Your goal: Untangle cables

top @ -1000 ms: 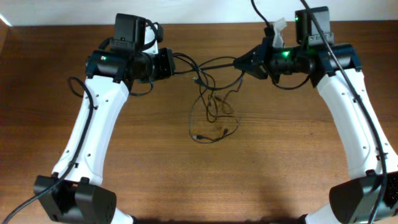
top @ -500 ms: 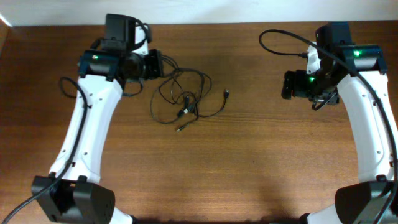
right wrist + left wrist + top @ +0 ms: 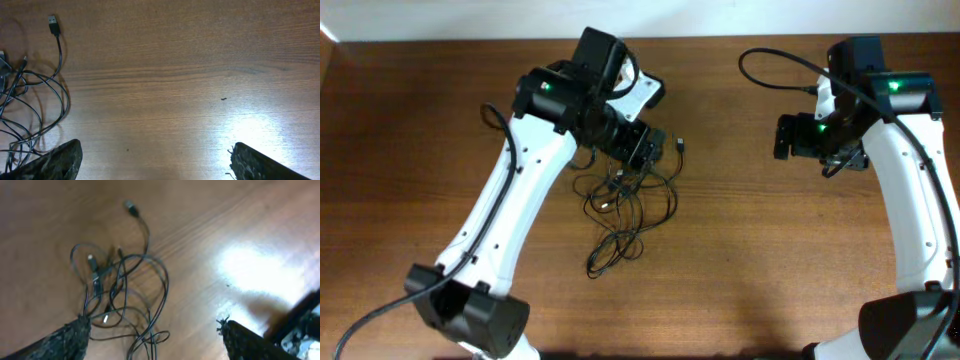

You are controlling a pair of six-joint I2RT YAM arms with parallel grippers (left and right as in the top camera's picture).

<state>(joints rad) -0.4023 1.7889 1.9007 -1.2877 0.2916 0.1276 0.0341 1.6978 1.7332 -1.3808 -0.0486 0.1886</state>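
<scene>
The cables [image 3: 623, 205] are thin black cords lying in one loose tangle on the wooden table [image 3: 750, 270], left of centre. A plug [image 3: 679, 147] sticks out at the heap's upper right. My left gripper [image 3: 648, 150] hovers over the top of the heap with its jaws wide open. In the left wrist view the cables [image 3: 122, 287] lie below and between the open fingers [image 3: 70, 340], and none of them is gripped. My right gripper [image 3: 782, 137] stands open far to the right. Its wrist view shows bare wood between the fingers [image 3: 57, 160], with the cables [image 3: 30, 100] at the left edge.
The left arm [image 3: 510, 200] slants over the table's left half toward the heap. Thicker black robot cabling [image 3: 775, 70] loops near the right wrist at the back edge. A bright glare patch [image 3: 260, 270] lies on the wood to the right of the tangle.
Both grippers have let go of the cables and opened. The right arm pulled back to the right. The left arm moved slightly right and toward the front, and the heap now lies lower.
</scene>
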